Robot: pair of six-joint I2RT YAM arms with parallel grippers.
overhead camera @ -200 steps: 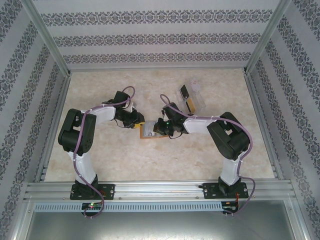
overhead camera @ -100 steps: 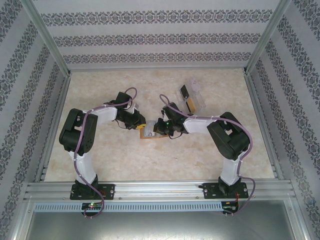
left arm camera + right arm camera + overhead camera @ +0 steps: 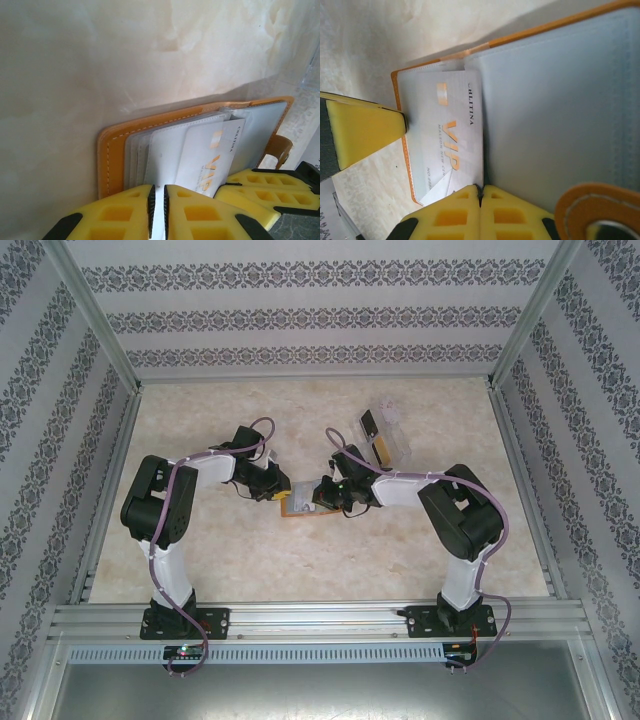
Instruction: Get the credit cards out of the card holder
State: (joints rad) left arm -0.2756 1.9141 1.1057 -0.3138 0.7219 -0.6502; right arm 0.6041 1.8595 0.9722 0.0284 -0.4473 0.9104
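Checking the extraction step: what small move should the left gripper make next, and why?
Probably none, just keep the left gripper at the card holder: its jaws seem to hold the holder, while the shut right gripper seems to pinch the white VIP card, already partly out.

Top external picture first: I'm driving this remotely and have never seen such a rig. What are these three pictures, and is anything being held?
The top external picture looks down from above and behind two robot arms bolted at the near edge of the table. The left arm is on the left, the right arm on the right. Each ends in a two-finger end effector with yellow pads.

The other two pictures come from cameras on the wrists, looking along those fingers.

Between the arms lies the open orange card holder, with a white card marked VIP on its clear pockets. The left end effector is closed to a slit and the right end effector is shut. Both are right by that card, but I can't tell whether either pinches it.

Farther back, a clear tray seems to hold a dark card and a yellow-orange card.
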